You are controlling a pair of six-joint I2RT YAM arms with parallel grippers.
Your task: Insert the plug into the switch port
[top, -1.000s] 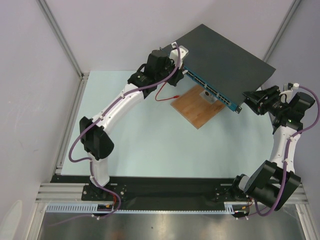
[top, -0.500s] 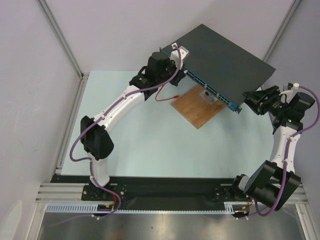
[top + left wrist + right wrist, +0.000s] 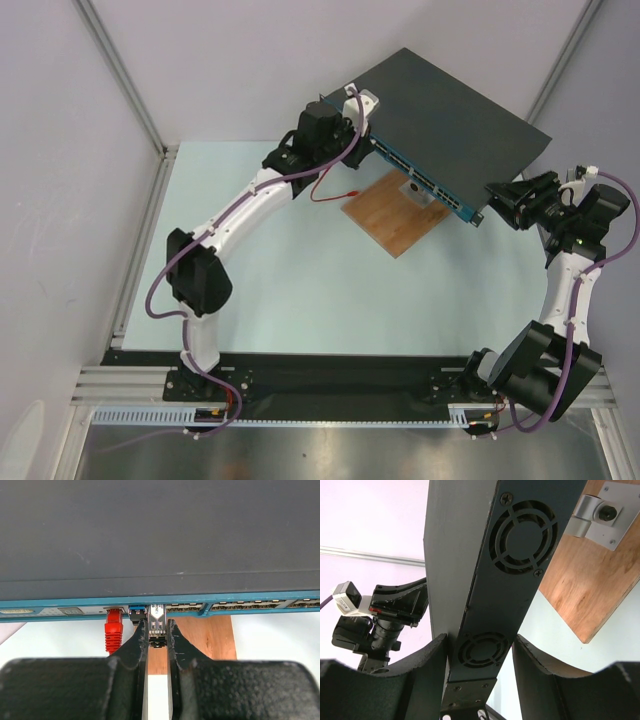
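Note:
The switch (image 3: 450, 110) is a dark grey box with a teal port face, raised at the back of the table. My left gripper (image 3: 354, 118) is at the left end of that face. In the left wrist view it (image 3: 157, 626) is shut on a small metal plug (image 3: 157, 622), whose front end sits at a port in the teal face (image 3: 240, 605). My right gripper (image 3: 503, 205) clamps the switch's right end. In the right wrist view its fingers (image 3: 432, 665) sit on either side of the vented end panel (image 3: 510, 580).
A red plug (image 3: 113, 630) with its red cable (image 3: 335, 190) sits in the port just left of my plug. A blue connector (image 3: 136, 612) lies between them. A wooden board (image 3: 395, 215) with a metal bracket (image 3: 597, 517) lies under the switch.
My left gripper has moved a little up and right, closer to the switch's port face. The right arm and the switch have not moved.

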